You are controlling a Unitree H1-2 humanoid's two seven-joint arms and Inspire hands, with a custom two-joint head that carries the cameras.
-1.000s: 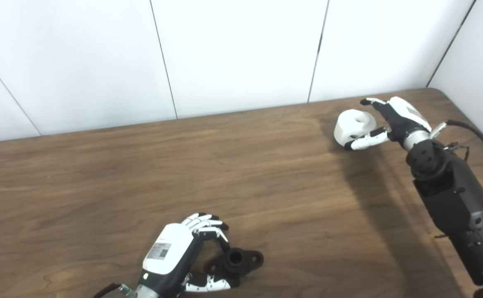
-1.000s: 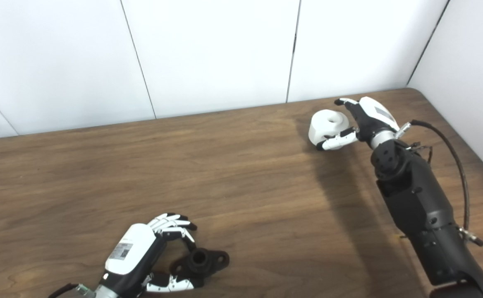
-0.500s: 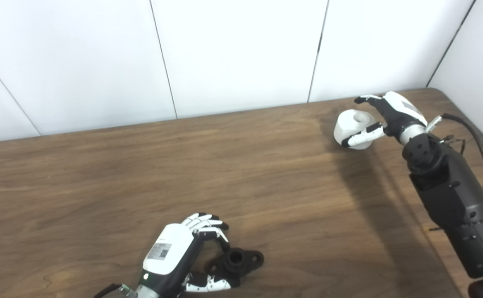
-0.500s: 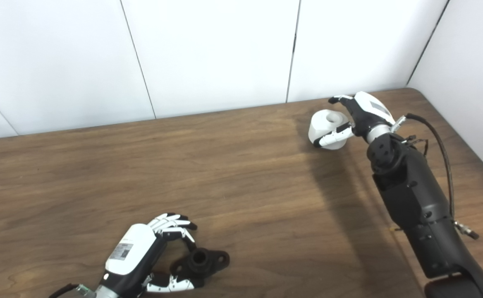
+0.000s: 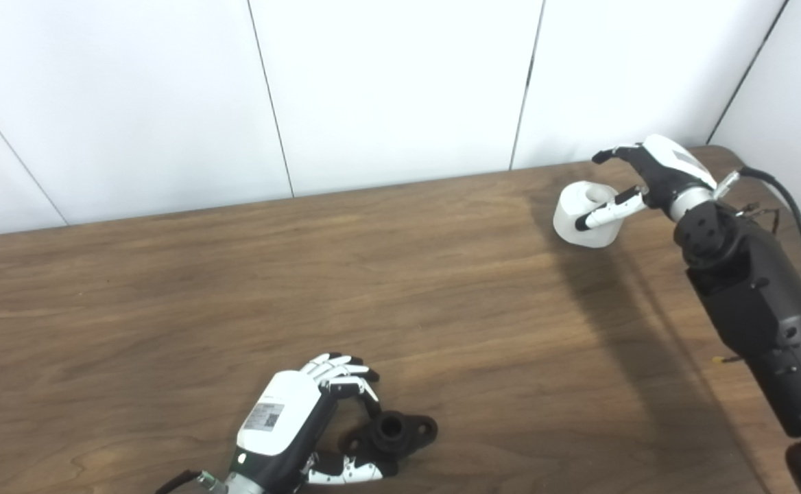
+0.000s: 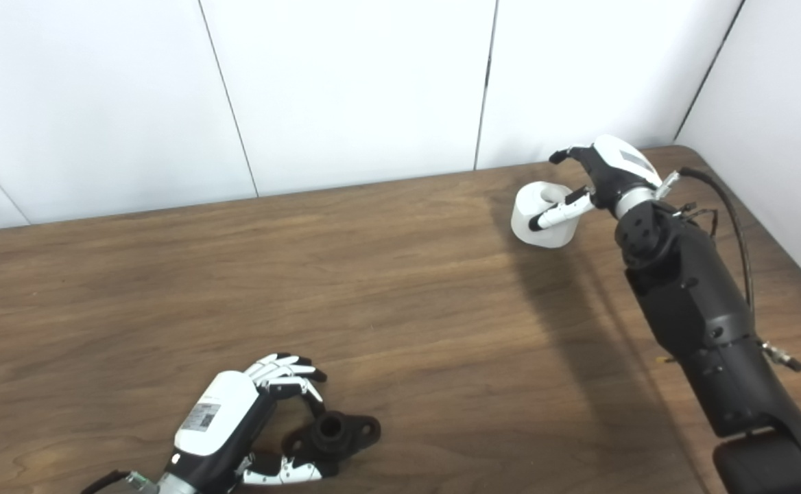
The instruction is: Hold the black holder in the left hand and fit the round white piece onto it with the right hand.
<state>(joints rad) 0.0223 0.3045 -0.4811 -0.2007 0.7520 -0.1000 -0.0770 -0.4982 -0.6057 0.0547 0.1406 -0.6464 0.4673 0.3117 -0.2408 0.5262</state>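
The black holder [image 5: 397, 432] lies on the wooden table [image 5: 441, 288] near the front edge, its round socket facing up. My left hand [image 5: 291, 415] rests beside it, fingers curled over its left end and thumb under the flange, shut on it. The round white piece [image 5: 579, 230], a short cylinder with a hole in its top, stands on the table at the far right. My right hand [image 5: 651, 175] hovers just above and behind it, open. Its thumb crosses in front of the piece's top and its fingers reach out over it without closing.
White wall panels [image 5: 400, 89] rise right behind the table's far edge, and a side wall [image 6: 778, 116] closes the right. A black cable [image 5: 788, 206] loops off my right forearm. The table's rounded far right corner lies just behind the right hand.
My right hand has lifted and drawn back a little toward the wall, staying open. The white piece, tilted before, now sits flat. The left hand and holder have not moved.
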